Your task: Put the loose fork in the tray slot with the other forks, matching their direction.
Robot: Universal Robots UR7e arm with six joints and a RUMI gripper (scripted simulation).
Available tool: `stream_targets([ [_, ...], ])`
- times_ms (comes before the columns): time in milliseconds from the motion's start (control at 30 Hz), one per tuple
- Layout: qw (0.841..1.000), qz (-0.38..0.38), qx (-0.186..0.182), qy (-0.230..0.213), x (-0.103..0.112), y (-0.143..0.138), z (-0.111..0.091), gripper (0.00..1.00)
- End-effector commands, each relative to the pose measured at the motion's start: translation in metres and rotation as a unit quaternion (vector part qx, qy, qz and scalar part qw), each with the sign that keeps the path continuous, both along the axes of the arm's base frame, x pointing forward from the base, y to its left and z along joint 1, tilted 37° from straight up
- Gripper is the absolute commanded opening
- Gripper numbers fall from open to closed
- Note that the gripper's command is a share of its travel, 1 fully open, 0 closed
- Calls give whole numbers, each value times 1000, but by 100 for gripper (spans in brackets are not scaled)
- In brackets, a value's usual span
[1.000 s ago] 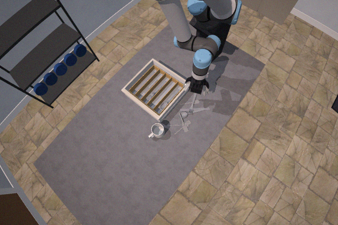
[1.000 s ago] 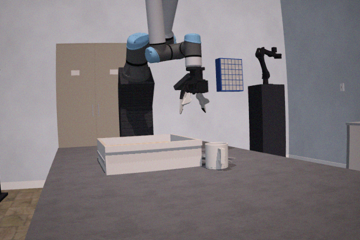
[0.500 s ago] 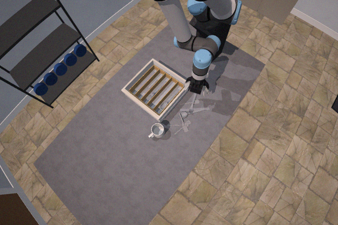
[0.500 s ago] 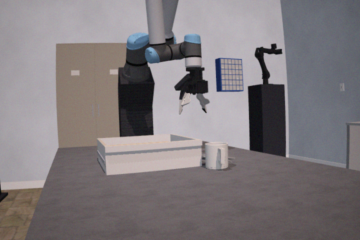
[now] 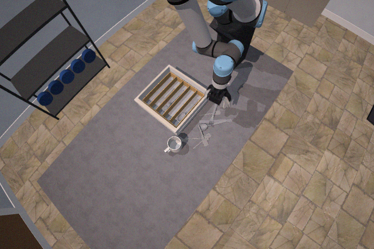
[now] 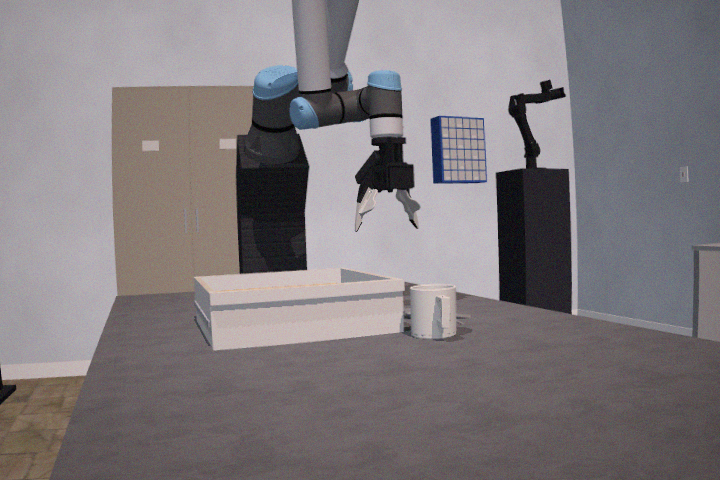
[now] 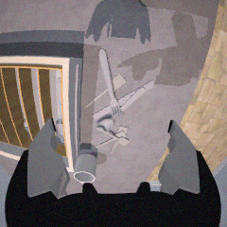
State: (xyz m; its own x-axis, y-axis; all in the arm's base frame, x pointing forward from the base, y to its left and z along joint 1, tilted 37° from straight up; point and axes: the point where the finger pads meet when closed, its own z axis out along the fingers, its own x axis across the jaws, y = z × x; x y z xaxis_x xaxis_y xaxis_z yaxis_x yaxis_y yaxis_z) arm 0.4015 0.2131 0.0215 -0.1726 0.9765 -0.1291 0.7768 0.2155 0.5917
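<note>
Tan stone tile floor (image 5: 311, 164) spreads around the grey table top (image 5: 110, 181). Upper left, a black shelf rack (image 5: 70, 11) carrying blue discs (image 5: 66, 75). Beige cupboard (image 6: 174, 186) against the white wall (image 6: 43, 169), blue grid panel (image 6: 458, 149) hanging right.
</note>
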Motion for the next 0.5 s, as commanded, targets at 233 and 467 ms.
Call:
stream_targets([
  [233, 989, -118, 88, -1, 4, 4, -8, 100],
  [467, 962, -217, 164, -1, 8, 7, -15, 100],
])
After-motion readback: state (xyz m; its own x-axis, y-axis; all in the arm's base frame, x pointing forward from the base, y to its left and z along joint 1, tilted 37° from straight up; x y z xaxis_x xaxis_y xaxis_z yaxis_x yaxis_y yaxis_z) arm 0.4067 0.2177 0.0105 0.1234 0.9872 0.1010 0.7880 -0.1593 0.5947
